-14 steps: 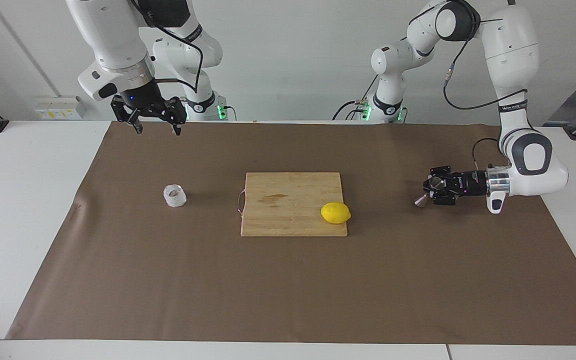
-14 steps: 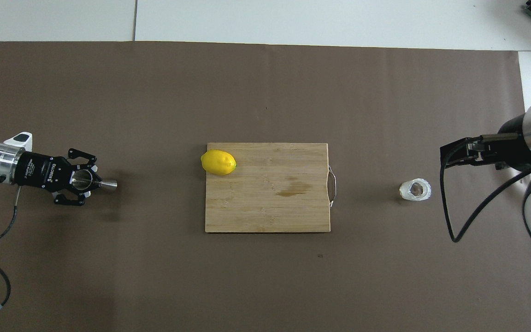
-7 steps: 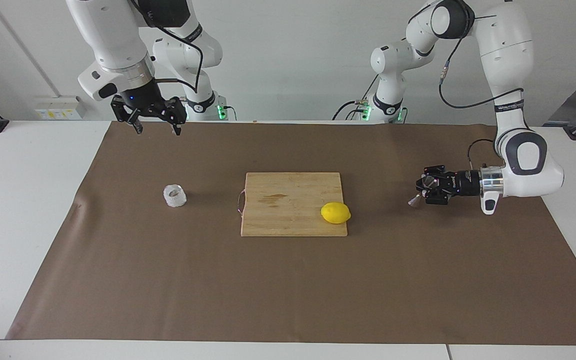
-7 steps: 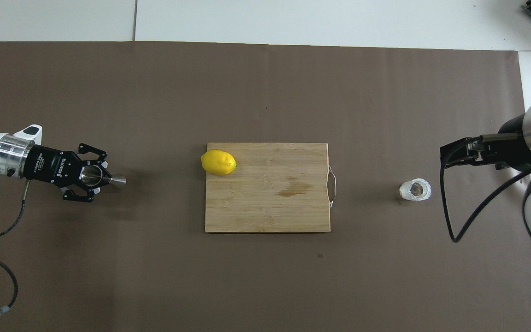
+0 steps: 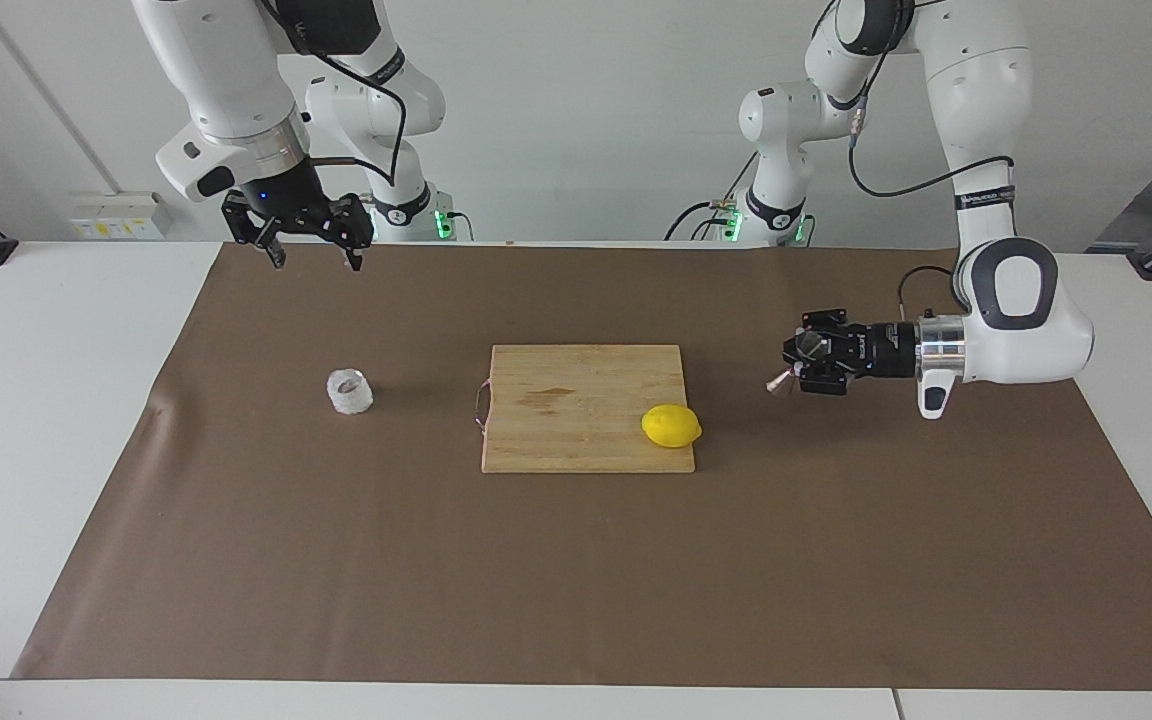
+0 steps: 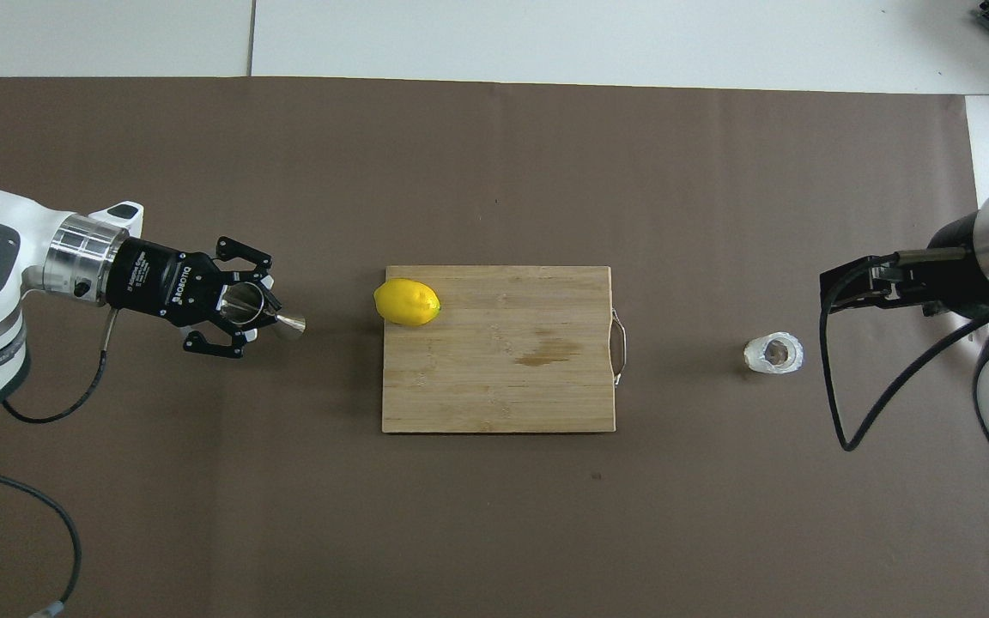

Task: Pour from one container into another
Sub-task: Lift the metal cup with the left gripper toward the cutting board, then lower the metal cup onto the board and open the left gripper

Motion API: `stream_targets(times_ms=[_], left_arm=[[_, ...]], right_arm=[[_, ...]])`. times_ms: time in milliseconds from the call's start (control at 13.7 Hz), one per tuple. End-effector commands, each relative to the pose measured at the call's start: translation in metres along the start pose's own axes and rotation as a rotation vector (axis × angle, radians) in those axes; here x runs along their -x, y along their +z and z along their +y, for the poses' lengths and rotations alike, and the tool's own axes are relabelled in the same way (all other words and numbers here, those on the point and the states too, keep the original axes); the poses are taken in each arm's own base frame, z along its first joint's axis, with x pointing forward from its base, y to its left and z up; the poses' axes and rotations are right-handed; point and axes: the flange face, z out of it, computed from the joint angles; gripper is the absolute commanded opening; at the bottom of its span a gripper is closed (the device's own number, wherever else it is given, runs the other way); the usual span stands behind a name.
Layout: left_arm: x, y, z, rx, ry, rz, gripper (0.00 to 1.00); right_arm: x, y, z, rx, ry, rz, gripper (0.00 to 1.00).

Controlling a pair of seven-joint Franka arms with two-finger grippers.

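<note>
I'm holding jigger (image 5: 782, 381) clamped sideways in left gripper (image 5: 804, 364), at 9 o'clock of board (image 6: 494, 378); cup (image 5: 349, 391) sitting at board's 3. Right gripper (image 5: 311, 256) waiting, jaws apart. Risk: tilted jigger slipping, missing pour.

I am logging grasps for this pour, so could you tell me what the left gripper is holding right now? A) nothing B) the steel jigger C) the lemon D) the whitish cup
B: the left gripper is shut on the steel jigger, carried tilted above the brown mat.
</note>
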Motion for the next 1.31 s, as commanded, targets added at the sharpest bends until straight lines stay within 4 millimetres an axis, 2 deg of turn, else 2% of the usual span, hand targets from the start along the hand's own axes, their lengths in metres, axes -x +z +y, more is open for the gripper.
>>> stream_targets(times_ms=[0,219,437,583,948,1093,1166,1239], left_arm=[[0.034,0.040,0.011,0.031,-0.045,0.006,0.00],[0.059,0.102,0.031,0.086,-0.121,0.032,0.00],[0.071,0.161,0.039,0.182,-0.179,0.041,0.00],[0.078,0.190,0.042,0.227,-0.187,0.055,0.00],[0.066,0.257,0.034,0.355,-0.263,0.053,0.00],[0.060,0.269,0.031,0.381,-0.248,0.058,0.00],[0.052,0.284,0.023,0.385,-0.235,0.059,0.00],[0.046,0.290,0.018,0.390,-0.226,0.057,0.00]], right_arm=[[0.007,-0.001,0.003,-0.028,-0.017,-0.002,1.00],[0.007,-0.001,0.002,-0.028,-0.018,-0.002,1.00],[0.007,-0.001,0.002,-0.028,-0.018,-0.002,1.00],[0.007,-0.001,0.002,-0.028,-0.018,-0.002,1.00],[0.006,-0.001,0.004,-0.028,-0.015,-0.002,1.00],[0.007,-0.001,0.003,-0.028,-0.017,-0.002,1.00],[0.007,-0.001,0.003,-0.028,-0.017,-0.002,1.00],[0.007,-0.001,0.002,-0.028,-0.018,-0.002,1.00]])
